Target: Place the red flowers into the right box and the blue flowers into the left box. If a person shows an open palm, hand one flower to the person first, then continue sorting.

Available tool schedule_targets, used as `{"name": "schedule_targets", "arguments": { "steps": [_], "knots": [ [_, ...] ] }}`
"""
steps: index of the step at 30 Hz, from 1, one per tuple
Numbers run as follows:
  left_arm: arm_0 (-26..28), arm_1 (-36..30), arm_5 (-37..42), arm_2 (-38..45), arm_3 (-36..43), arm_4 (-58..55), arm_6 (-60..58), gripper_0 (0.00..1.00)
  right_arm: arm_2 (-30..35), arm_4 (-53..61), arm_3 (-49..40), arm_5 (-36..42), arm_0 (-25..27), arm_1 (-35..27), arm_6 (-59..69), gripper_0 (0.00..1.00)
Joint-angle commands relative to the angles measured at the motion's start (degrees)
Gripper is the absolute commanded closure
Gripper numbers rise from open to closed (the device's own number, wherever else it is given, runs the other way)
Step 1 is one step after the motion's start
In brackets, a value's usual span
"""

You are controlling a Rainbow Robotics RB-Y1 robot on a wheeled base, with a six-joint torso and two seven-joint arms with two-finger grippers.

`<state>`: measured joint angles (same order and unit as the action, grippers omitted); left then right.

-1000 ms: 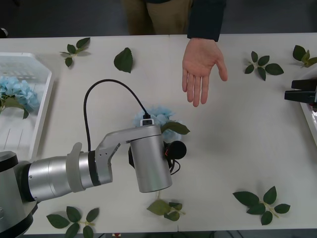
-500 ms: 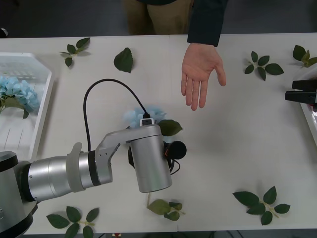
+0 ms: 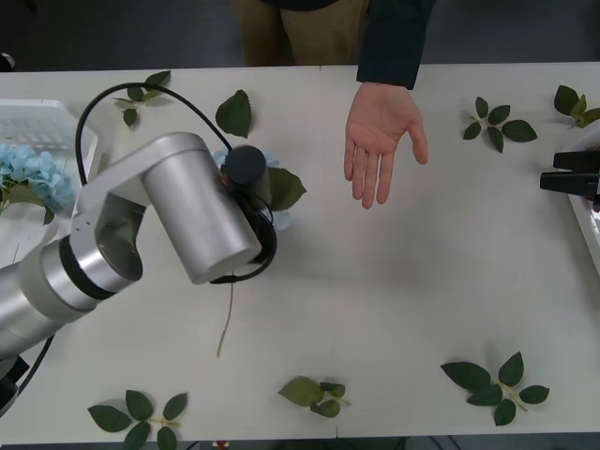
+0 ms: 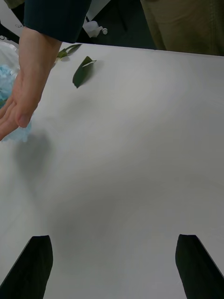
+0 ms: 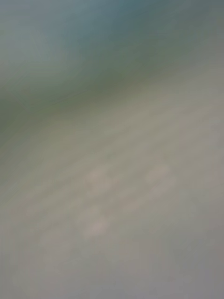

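A pale-blue flower (image 3: 281,221) hangs lifted above the table's middle left, its big leaf (image 3: 285,187) and long stem (image 3: 225,323) showing around my left arm's wrist (image 3: 202,211). The wrist hides the left gripper, which holds the bloom. The right wrist view catches the same bloom (image 4: 6,77) behind the hand. A person's open palm (image 3: 380,141) reaches over the far edge, just right of the flower. Another blue flower (image 3: 33,173) lies in the left box (image 3: 82,141). My right gripper (image 3: 546,172) waits open by the right box (image 3: 586,225). The red flowers are out of view.
Loose green leaf sprigs lie scattered: a single leaf (image 3: 234,112), a sprig (image 3: 142,92) at the far left, one (image 3: 497,122) at the far right, and others (image 3: 495,380), (image 3: 314,394), (image 3: 141,412) near the front edge.
My left arm has swung up and to the left, carrying the blue flower off the table toward the far side. The person's palm stays held out. The right arm is still.
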<state>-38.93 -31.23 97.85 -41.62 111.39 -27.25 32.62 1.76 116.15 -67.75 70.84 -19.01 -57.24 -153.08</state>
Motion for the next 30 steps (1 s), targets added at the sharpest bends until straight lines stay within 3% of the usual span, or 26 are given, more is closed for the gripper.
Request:
{"name": "schedule_targets", "arguments": {
  "steps": [1, 8, 11, 17, 24, 27, 30],
  "knots": [
    [3.8, -2.2, 3.7, 13.2, 7.4, -3.4, 13.1, 1.0, 1.0, 1.4, -0.1, 0.2, -1.6, 0.5, -1.3, 0.24],
    [4.7, 2.1, 0.5, 26.4, 11.5, -7.6, 35.1, 1.0, 1.0, 3.2, -0.2, 0.4, -1.8, 0.5, -1.4, 0.24],
    [4.7, 3.9, -7.2, 28.4, 12.5, -8.2, 41.0, 1.0, 0.9, 4.6, -0.2, 0.6, -1.8, 0.4, -1.5, 0.24],
    [4.7, 7.9, -27.4, 26.9, 10.2, -8.2, 44.4, 1.0, 0.9, 7.4, -1.2, 1.3, -2.1, 0.5, -1.9, 0.24],
    [3.2, 12.7, -62.1, 20.3, -0.7, -4.7, 47.8, 1.0, 0.9, 7.1, -1.8, 1.5, -2.2, 0.5, -1.9, 0.24],
    [0.1, 13.5, -71.8, 17.6, -6.5, -2.8, 48.3, 1.0, 0.9, 7.1, -1.8, 1.5, -2.2, 0.5, -1.9, 0.24],
    [-2.0, 14.8, -75.8, 17.0, -10.0, -0.3, 48.7, 1.0, 0.9, 7.1, -1.7, 1.4, -2.2, 0.5, -1.8, 0.24]
  ]
}}
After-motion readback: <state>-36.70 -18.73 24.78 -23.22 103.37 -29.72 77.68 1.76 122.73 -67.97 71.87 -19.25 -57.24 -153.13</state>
